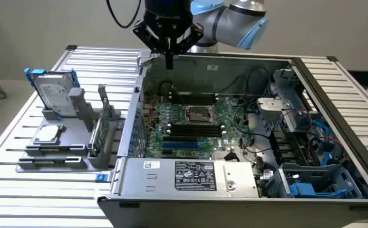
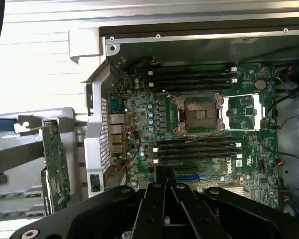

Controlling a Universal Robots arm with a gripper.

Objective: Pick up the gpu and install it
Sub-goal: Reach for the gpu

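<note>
The gpu (image 1: 99,133) stands on edge in the grey holder (image 1: 57,159) on the tabletop (image 1: 19,199), beside the open computer case (image 1: 235,211). The pincer (image 1: 169,62) is clenched and empty, hovering over the case's far corner, well apart from the card.

Ext. cam high, angled down on computer case (image 1: 235,211). Wrist cam closer, straight down past gripper (image 2: 164,170). Both share motherboard (image 1: 171,118).
</note>
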